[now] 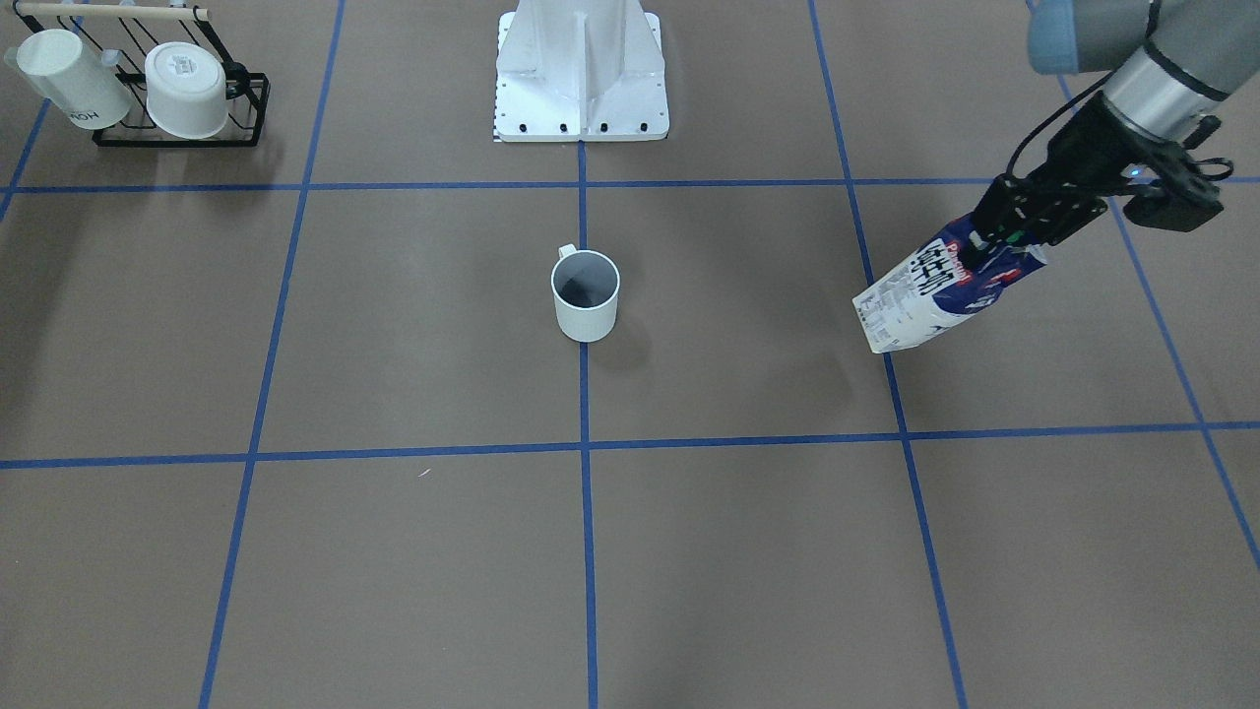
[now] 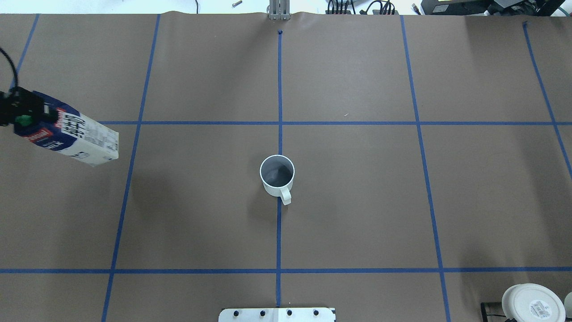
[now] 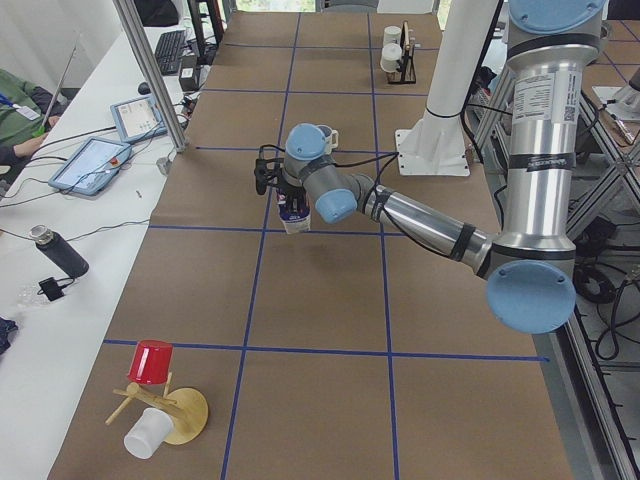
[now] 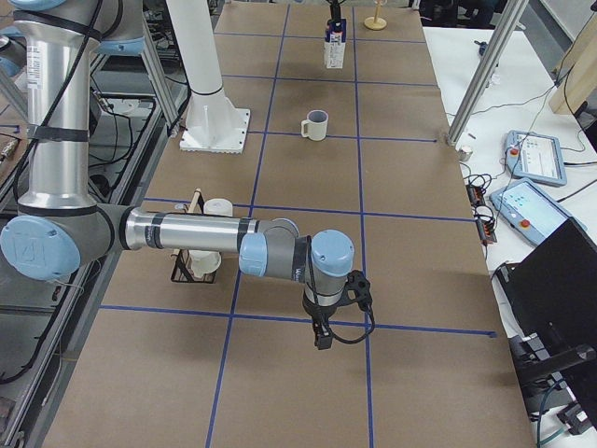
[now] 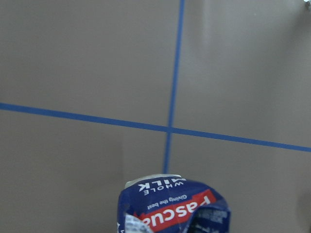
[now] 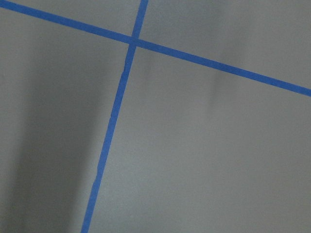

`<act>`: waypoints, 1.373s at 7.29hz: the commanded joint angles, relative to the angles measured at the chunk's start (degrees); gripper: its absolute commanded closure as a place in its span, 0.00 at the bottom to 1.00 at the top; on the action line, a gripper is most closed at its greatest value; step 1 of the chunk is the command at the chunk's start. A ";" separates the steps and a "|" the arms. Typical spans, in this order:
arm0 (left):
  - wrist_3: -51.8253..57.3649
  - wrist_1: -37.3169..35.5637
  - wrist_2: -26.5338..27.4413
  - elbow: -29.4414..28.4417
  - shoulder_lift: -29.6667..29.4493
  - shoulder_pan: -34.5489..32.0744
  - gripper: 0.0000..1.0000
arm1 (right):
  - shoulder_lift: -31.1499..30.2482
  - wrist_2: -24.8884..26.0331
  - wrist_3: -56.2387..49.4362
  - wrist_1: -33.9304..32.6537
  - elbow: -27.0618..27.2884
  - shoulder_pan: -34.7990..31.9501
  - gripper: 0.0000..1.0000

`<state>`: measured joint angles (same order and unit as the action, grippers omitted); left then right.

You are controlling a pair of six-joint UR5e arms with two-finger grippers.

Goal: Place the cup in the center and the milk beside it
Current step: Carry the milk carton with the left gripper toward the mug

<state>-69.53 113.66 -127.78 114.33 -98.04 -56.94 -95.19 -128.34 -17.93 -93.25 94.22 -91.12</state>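
The cup [image 1: 586,298] stands centred; my left gripper [image 1: 975,251] pinches the milk [image 1: 925,295], tilted in mid-air; next I must set it upright beside the cup.

Silver tubes, pale-blue joint caps on left arm [image 3: 535,150] and right arm [image 4: 56,121]; black lettering on the left; black cable [image 1: 1024,143], black left gripper [image 1: 979,246]; white bolted pedestal [image 1: 581,69].
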 commanded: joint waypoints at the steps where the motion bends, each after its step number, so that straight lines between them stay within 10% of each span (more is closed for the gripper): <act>1: -3.15 -21.54 7.86 2.38 -15.78 8.03 1.00 | -0.17 -0.06 0.00 0.00 0.00 -0.03 0.00; 4: -5.10 -31.49 22.37 -2.86 -28.24 21.58 1.00 | -0.17 -0.33 0.00 0.00 0.00 -0.02 0.00; 10: -5.18 -31.05 24.69 -4.82 -29.13 26.43 1.00 | -0.17 -0.33 0.00 0.00 -0.09 0.06 0.00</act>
<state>-74.57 82.42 -103.24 109.63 -127.07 -31.37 -95.36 -128.67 -17.93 -93.25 94.13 -91.05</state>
